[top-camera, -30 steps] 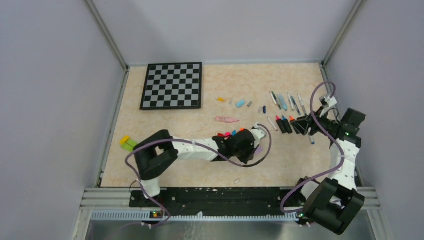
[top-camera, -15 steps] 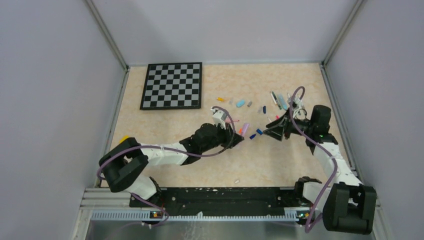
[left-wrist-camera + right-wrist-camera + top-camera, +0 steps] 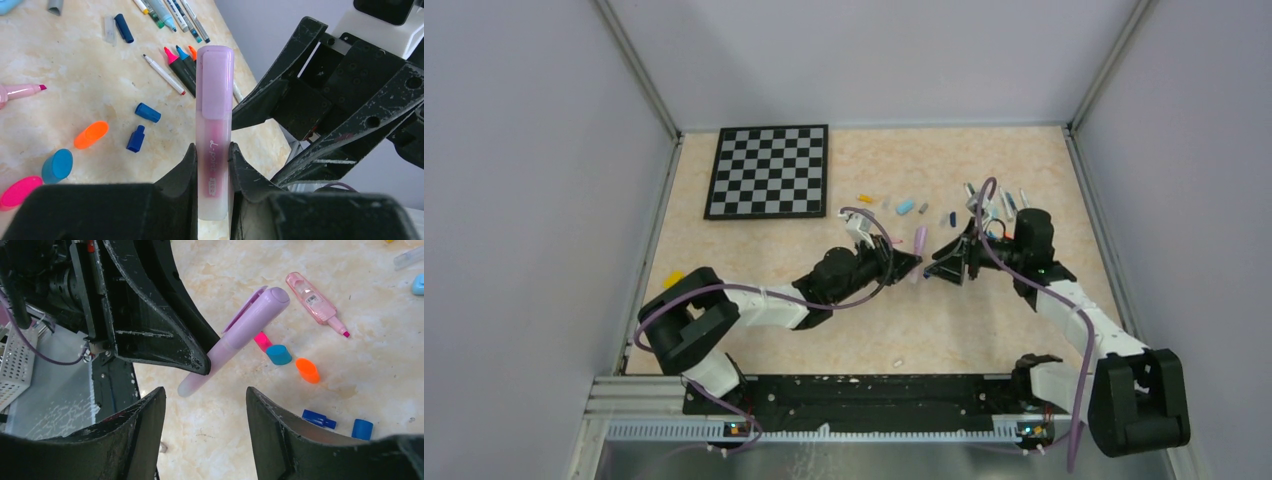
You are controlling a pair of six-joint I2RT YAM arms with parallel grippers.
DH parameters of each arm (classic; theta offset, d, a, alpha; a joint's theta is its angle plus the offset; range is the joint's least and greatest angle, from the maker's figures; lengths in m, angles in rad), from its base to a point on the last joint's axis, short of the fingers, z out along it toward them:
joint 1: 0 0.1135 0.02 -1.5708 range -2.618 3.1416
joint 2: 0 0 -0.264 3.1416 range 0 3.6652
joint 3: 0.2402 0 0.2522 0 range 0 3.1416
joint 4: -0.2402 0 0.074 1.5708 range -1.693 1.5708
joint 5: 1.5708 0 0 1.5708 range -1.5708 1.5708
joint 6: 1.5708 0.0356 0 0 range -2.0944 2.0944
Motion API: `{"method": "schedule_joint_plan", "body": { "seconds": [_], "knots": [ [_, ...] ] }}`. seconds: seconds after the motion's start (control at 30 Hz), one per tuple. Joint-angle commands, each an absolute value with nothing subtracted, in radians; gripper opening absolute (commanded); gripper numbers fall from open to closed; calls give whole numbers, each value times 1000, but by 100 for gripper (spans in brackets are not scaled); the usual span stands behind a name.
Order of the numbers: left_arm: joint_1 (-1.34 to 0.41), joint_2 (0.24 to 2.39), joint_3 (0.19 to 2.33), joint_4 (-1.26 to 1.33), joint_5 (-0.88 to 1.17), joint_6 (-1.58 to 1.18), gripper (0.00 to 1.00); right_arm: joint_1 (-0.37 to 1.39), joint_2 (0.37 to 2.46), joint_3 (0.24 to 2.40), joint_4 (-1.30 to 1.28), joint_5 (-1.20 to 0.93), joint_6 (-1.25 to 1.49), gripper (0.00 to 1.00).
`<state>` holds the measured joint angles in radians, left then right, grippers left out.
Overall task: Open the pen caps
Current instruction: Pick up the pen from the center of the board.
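A lilac pen (image 3: 214, 135) is gripped between the left jaws, which are closed on the lower part of its see-through body. The pen is pointed towards the back, crosswise to the left jaws. Its lilac cap (image 3: 215, 80) is on the far end and has not been taken off yet.

The right jaws are spread wide, and nothing is held between them. They are placed close beside the pen, but the pen is not touched by them. The pen is held up in the air above the surface (image 3: 984, 330), between the left arm and the right arm (image 3: 1074, 310).

Loose caps can be seen lying on the surface under the pen: an orange cap (image 3: 91, 135), a light blue cap (image 3: 56, 166), a pink cap (image 3: 20, 191) and two dark blue caps (image 3: 148, 112). A pink pen (image 3: 315, 302) is laid flat near them with its tip bare.

Farther off, a row of thin pens and thick black markers (image 3: 180, 70) is laid side by side, with coloured tips showing. A checkered board (image 3: 769, 170) is set flat at the back left of the surface, well apart from the pens.
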<state>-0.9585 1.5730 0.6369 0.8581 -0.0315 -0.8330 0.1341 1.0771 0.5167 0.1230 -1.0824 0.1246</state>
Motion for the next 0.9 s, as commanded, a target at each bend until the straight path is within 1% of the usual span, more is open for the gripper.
{"method": "schedule_joint_plan", "body": {
  "seconds": [0.0,0.27,0.37,0.47,0.53,0.7,0.77,0.83,0.87],
  "knots": [
    [-981,1591,683,956,-105,-864,0,203,1083,511,184,-967,178,59],
    [-1016,1600,712,921,-194,-873,0,287,1121,522,173,-836,192,57],
    [-1026,1606,722,917,-209,-880,0,309,1129,528,172,-778,201,54],
    [-1041,1617,733,913,-226,-887,0,319,1134,531,186,-738,221,49],
    [-1048,1624,739,913,-234,-894,0,322,1134,530,195,-731,228,42],
    [-1054,1629,738,932,-234,-898,0,324,1124,528,212,-738,222,10],
    [-1054,1619,732,940,-231,-892,0,323,1119,531,210,-740,212,4],
    [-1054,1605,722,946,-231,-880,8,324,1116,540,190,-744,186,2],
    [-1055,1593,712,949,-232,-869,16,323,1115,545,181,-748,174,1]
  ]
}}
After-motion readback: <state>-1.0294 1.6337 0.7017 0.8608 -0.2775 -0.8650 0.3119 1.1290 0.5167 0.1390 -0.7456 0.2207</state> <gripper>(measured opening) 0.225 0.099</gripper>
